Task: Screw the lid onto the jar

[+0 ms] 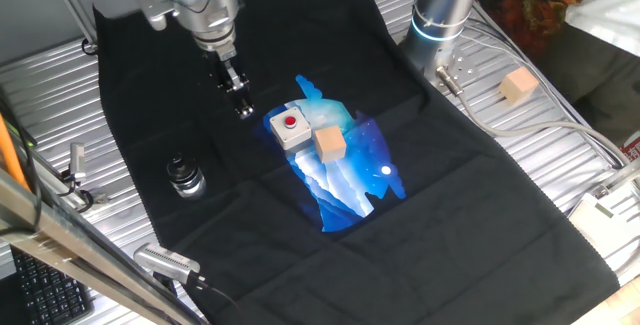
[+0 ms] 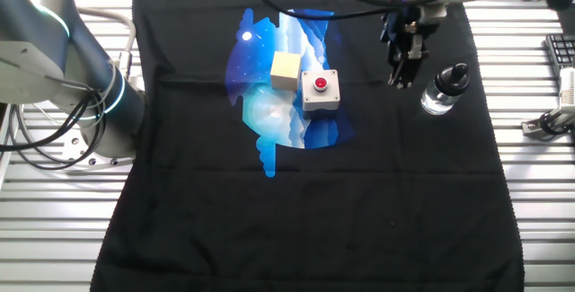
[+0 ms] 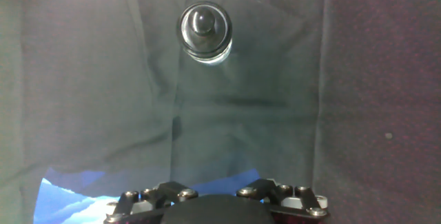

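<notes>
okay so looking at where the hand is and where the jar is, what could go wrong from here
1. The hand hangs apart from the jar, near the grey box with a red button; a careless move could knock the box.
2. The lid sits on the small clear jar; a sideways bump could tip it.
3. The black cloth is creased, so the jar may slide.

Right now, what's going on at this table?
The arm's gripper hangs above the black cloth, holding nothing. The jar stands apart from it on the cloth with the lid on top. A grey button box and wooden cube sit close together on the blue print, untouched.
</notes>
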Tool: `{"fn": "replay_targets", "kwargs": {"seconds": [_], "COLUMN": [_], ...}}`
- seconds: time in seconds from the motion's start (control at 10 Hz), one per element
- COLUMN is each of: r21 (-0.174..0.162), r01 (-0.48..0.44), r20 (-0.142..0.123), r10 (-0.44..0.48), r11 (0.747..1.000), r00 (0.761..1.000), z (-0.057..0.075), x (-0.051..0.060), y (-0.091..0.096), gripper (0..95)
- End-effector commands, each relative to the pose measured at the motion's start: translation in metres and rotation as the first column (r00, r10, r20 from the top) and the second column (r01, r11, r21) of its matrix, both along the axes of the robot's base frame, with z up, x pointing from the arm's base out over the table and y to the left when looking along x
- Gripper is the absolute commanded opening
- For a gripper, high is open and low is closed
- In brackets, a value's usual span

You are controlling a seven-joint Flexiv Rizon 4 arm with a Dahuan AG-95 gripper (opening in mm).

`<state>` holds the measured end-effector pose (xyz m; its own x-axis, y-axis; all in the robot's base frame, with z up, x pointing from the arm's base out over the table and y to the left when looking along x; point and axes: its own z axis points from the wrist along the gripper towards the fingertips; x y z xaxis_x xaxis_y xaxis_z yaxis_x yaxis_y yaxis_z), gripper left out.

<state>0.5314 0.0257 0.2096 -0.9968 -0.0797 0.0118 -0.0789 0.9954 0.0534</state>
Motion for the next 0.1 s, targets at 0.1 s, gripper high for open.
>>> {"fn": "replay_targets", "kwargs": {"seconds": [0.1], "r21": [0.000], "r01": [0.003], "r20": [-0.001], "r10": [-0.003], "r11": [1.000], "r00": [1.000], "z": [0.0000], "x": [0.0027], "y": [0.0006], "gripper": [76.0]}}
